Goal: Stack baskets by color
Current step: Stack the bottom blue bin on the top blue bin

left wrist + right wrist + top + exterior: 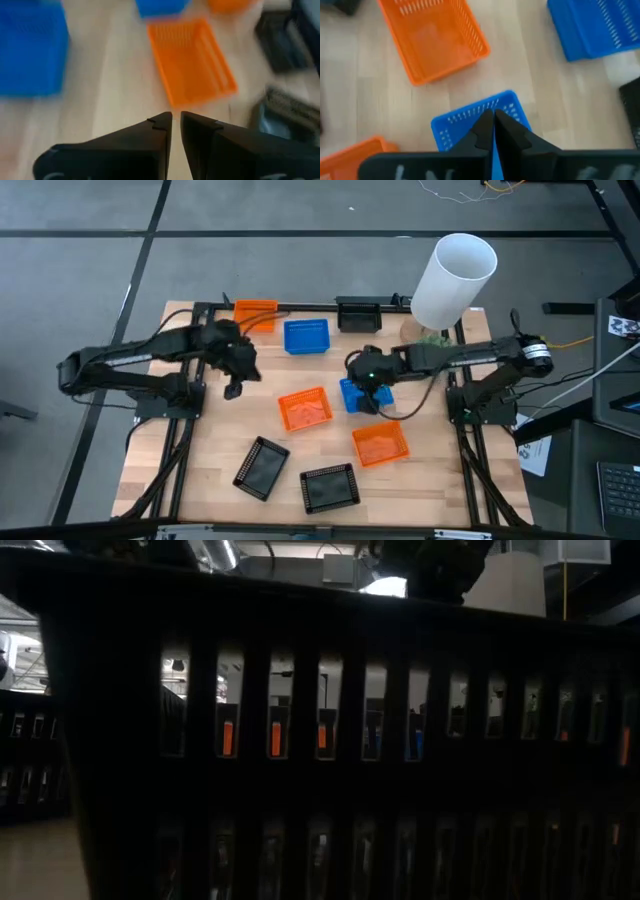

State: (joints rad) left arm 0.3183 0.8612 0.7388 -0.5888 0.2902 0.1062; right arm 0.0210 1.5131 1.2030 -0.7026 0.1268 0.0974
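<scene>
We see the right gripper [493,122] near the middle of the wooden desk [220,430], its fingers shut and empty well above a small blue plastic mesh basket [477,117]. The left gripper [175,122] hangs over bare wood toward the desk's left side, fingers nearly together with only a thin gap and nothing between them.

Just beside that blue basket lies an orange plastic mesh basket [305,409], and a second orange basket [381,444] sits nearer the front edge. Two black mesh baskets [262,467] [330,487] lie along the front edge, the left one turned at an angle. Along the back edge stand a third orange basket [255,311], a second blue basket [306,336] and a third black basket [359,313]. A tall white cylinder [453,278] rises at the back right corner.

The low view is filled by a dark slotted wall, probably one of the black baskets by the front edge.
</scene>
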